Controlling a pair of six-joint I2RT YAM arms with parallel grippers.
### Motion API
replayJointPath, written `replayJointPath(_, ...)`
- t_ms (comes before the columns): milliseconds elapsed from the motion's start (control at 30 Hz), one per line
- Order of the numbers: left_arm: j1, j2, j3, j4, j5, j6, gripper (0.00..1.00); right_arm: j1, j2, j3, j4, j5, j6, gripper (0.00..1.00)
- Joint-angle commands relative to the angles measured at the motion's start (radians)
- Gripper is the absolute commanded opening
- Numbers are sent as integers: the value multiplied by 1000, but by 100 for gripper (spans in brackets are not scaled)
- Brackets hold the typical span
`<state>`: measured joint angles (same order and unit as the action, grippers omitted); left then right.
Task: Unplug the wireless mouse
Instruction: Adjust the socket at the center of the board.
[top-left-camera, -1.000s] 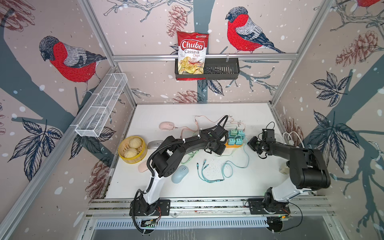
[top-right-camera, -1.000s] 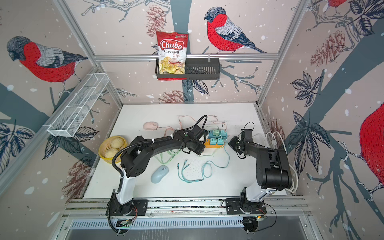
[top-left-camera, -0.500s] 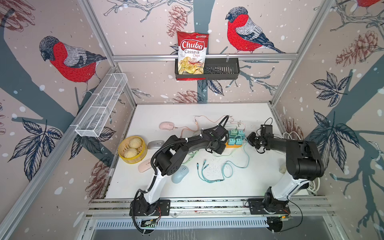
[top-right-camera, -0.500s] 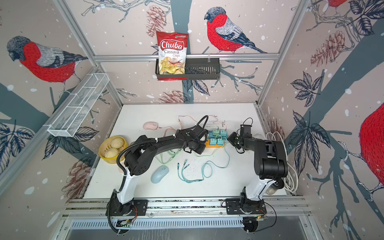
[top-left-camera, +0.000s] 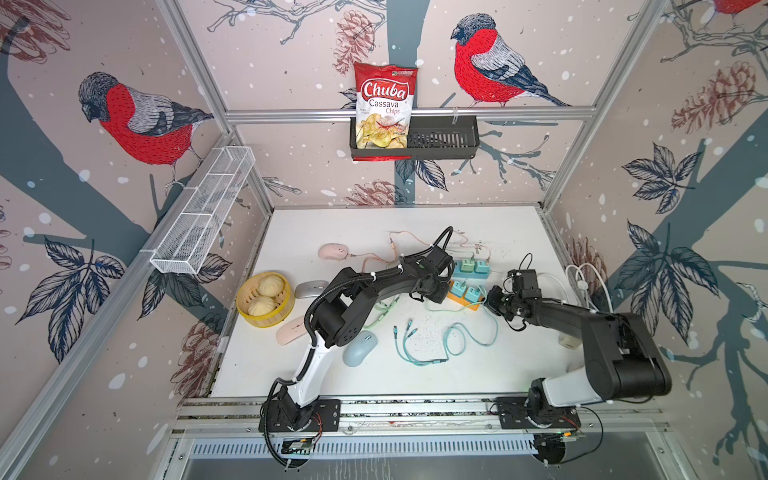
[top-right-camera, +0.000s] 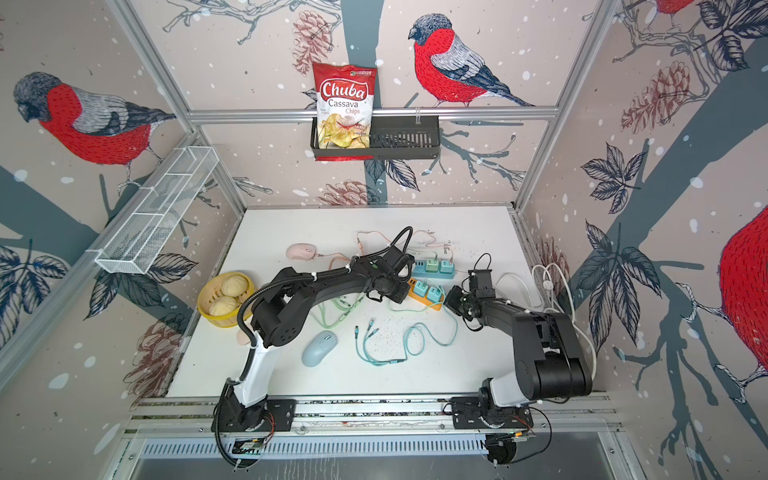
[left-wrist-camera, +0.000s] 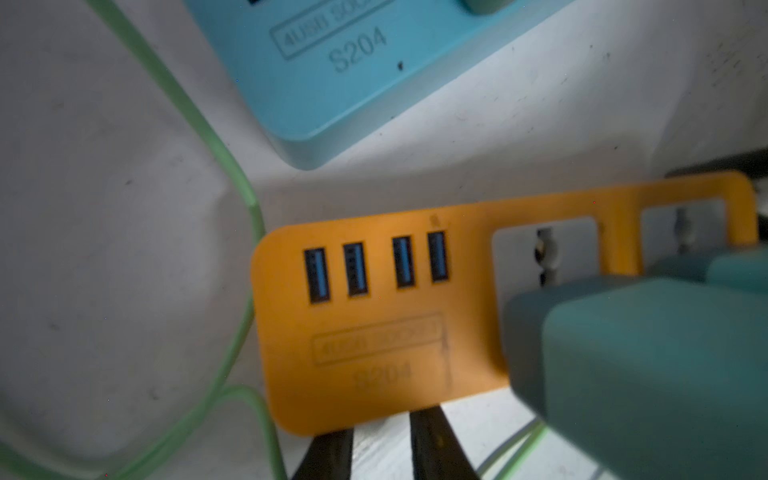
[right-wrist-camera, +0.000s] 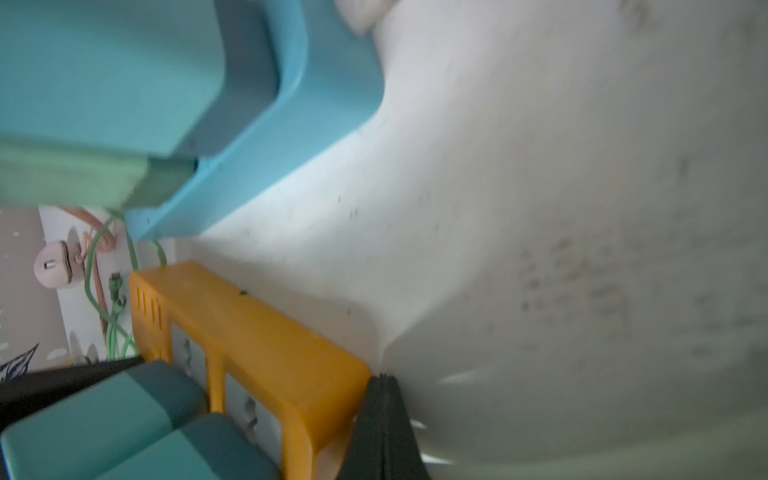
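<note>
The orange power strip (top-left-camera: 454, 296) (top-right-camera: 437, 307) lies mid-table, two teal adapters (left-wrist-camera: 644, 353) plugged into it. Its four blue USB ports (left-wrist-camera: 374, 266) look empty in the left wrist view. My left gripper (left-wrist-camera: 382, 426) (top-left-camera: 436, 291) is at the strip's USB end, its fingers (left-wrist-camera: 436, 444) a little apart with only table between them. My right gripper (right-wrist-camera: 384, 380) (top-left-camera: 492, 297) is shut, empty, its tip against the strip's other end. Three cordless mice lie at the left: blue (top-left-camera: 359, 348), grey (top-left-camera: 311, 289), pink (top-left-camera: 291, 330).
A blue power strip (top-left-camera: 457, 272) with adapters lies just behind the orange one. Teal cables (top-left-camera: 436, 345), green cables (top-left-camera: 380, 313) and a corded pink mouse (top-left-camera: 332, 251) lie around. A yellow steamer basket (top-left-camera: 245, 309) with buns stands at the left edge, white cables (top-left-camera: 582, 278) at the right.
My right arm has shifted and its shut tip has come in against the end of the orange strip. The left arm has stayed at the strip's USB end.
</note>
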<state>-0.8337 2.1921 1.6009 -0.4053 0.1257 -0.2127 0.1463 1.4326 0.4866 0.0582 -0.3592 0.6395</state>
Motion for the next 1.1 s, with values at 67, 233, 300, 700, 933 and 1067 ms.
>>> replayJointPath(67,2,20,23,-24,29,-6,26,49,-88,-91,-19,-52,88,0)
replayJointPath(233,5,-27,-11,-29,4,-13,26,37,-173,-101,-69,14,34,1)
replayJointPath(300,16,-65,-37,-29,-12,-16,27,29,-231,-93,-89,18,-16,14)
replayJointPath(700,81,-74,8,-29,64,-9,54,81,-544,-147,-44,21,-213,47)
replayJointPath(933,77,-4,83,-40,65,-14,54,113,-497,-143,-41,10,-243,43)
replayJointPath(1067,77,14,101,-44,63,-14,54,146,-497,-148,-40,29,-244,43)
